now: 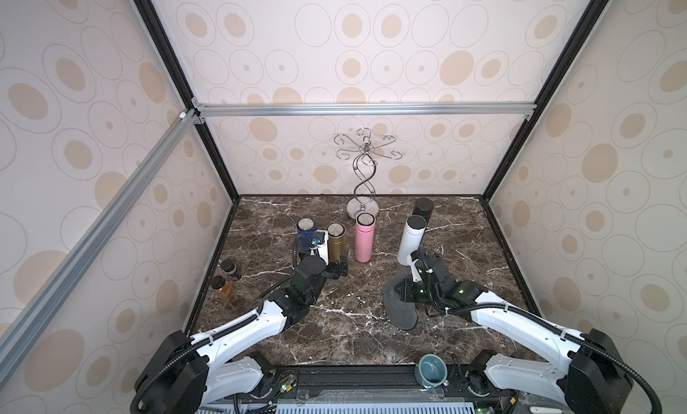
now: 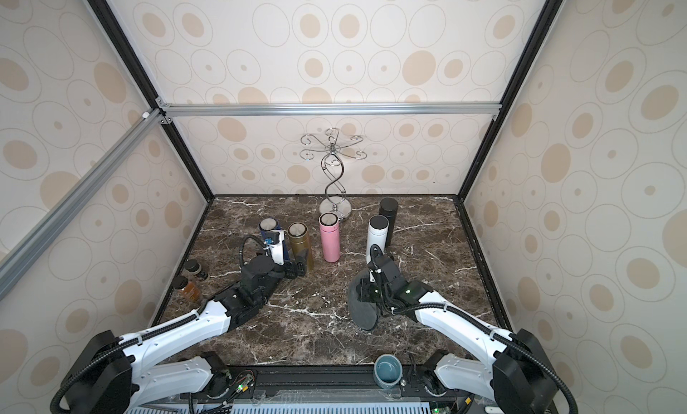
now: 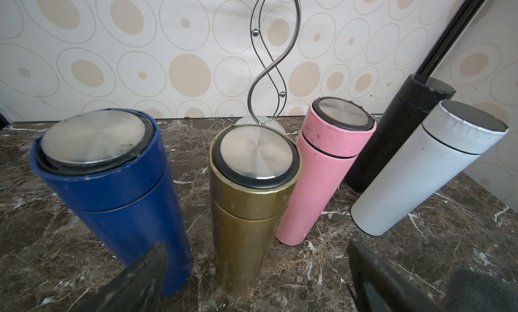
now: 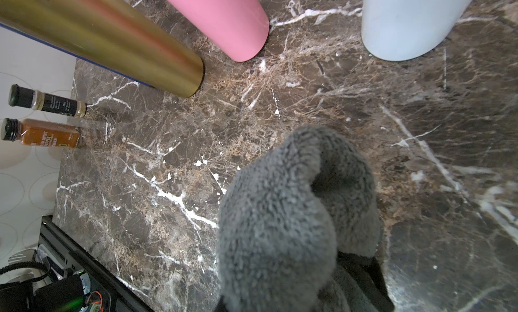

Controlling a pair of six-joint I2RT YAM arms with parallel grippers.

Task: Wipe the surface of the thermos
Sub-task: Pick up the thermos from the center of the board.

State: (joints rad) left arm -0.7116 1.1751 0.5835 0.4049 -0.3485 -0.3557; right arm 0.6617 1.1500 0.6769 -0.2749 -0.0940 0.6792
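One upright gold thermos (image 1: 335, 245), in front of the chrome stand (image 1: 362, 207), stood at the mouth of the wide-apart jaws of the left gripper (image 1: 337, 269); the right gripper (image 1: 403, 290), clamped on the grey cloth (image 4: 294, 212), hung farther from it.

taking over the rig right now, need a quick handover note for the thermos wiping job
Left gripper: open, level with the upper part of the gold thermos, not closed on it.
Right gripper: shut on the grey cloth, in front of the white thermos.
Blue thermos, pink thermos and black thermos also stand upright on the marble table.
Done: cloth is in hand.
Left: steady a thermos, probably the gold one, and wipe it; the cloth touches none now.
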